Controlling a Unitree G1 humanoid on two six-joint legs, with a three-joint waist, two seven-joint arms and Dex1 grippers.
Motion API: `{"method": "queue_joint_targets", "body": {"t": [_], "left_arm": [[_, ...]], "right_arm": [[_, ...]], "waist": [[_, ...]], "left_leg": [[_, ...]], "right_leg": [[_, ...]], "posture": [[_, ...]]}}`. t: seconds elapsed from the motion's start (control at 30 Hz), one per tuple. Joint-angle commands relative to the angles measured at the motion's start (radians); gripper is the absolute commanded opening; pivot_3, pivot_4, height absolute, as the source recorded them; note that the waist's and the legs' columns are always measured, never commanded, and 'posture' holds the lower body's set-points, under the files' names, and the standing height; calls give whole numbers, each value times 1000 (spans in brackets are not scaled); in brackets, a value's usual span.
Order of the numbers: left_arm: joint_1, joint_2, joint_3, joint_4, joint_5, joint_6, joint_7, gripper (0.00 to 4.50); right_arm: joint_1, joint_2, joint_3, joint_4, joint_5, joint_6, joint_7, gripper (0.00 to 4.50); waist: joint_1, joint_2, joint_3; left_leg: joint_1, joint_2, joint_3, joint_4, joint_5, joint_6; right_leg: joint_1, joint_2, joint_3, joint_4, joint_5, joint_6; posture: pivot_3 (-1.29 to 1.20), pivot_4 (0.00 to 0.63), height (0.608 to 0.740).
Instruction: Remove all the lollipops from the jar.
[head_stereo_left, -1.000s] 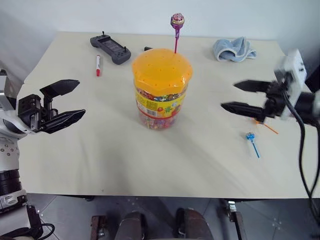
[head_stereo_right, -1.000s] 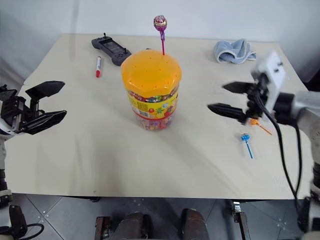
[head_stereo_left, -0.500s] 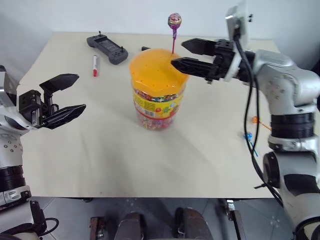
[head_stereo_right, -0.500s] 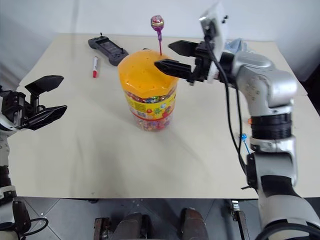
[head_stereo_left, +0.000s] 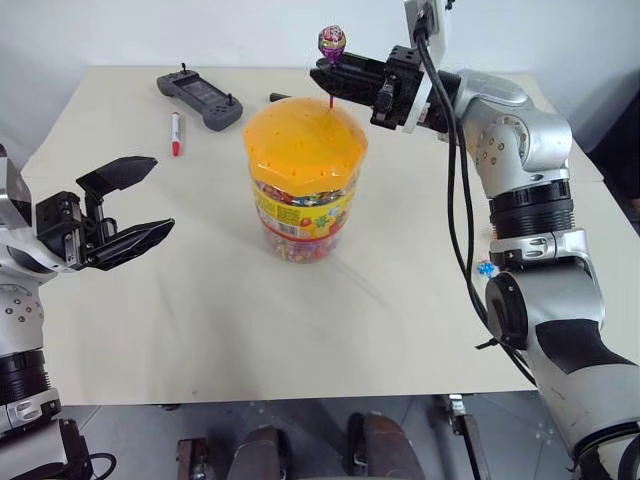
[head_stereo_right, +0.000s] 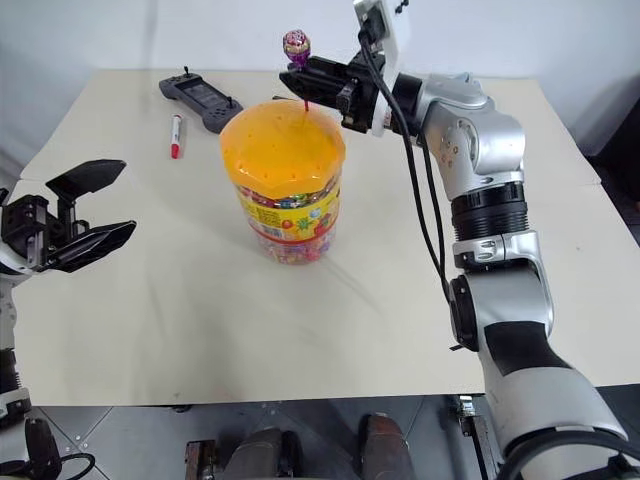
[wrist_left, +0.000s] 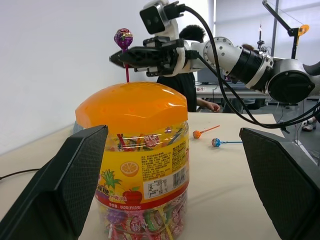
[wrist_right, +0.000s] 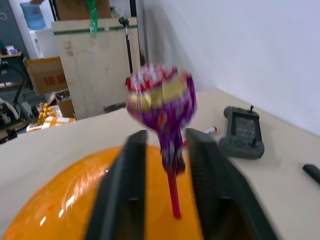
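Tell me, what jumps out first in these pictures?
The big candy jar with its orange lid stands mid-table. A purple lollipop sticks up from the lid, and the right gripper is closing on its stick. The left gripper waits open beside the jar; an orange lollipop and a blue lollipop lie on the table.

Hidden, cropped and blurred parts

The purple lollipop (wrist_right: 161, 101) is blurred in the right wrist view, and its wrapper print cannot be read. The jar (wrist_left: 141, 165) is cropped at its base in the left wrist view. A person (wrist_left: 186, 82) is largely hidden behind the right arm.
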Motion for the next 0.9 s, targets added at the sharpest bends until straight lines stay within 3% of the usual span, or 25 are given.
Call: {"method": "queue_joint_targets", "body": {"t": [0.03,0.2,0.4,0.53,0.67,0.9], "left_arm": [[1,12,23,-19,-18,0,0,4500],[-14,18,15,5,-11,-2,-14,4500],[-40,23,0,36,0,0,-32,4500],[-51,30,-5,48,3,5,-39,4500],[-61,50,-9,70,8,10,-53,4500],[-53,64,-9,73,10,18,-57,4500]], "right_arm": [[-63,-4,-45,-10,1,-30,-4,24],[-118,-11,-74,13,-8,-52,-31,24],[-226,-107,-121,125,-75,-74,-126,24],[-240,-204,-52,238,-202,-29,-177,24],[-194,-289,48,335,-334,0,-137,24],[-62,-315,141,425,-462,68,-105,24]], "waist": [[0,0,0],[-4,0,0],[2,0,0],[5,0,0],[4,0,0],[-1,1,0]], "left_leg": [[0,0,0,0,0,0],[0,0,0,-1,0,0],[0,0,0,-1,0,0],[0,0,0,-1,0,0],[0,0,2,-2,0,0],[0,0,3,-3,0,0]], "right_leg": [[0,0,0,0,0,0],[0,0,0,0,0,0],[0,0,0,0,0,0],[0,0,0,0,0,0],[0,-1,1,-1,0,0],[-1,0,0,-2,0,0]], "posture": [[0,150,740],[0,150,740],[0,150,740],[0,150,740],[0,150,740],[0,150,740]]}}
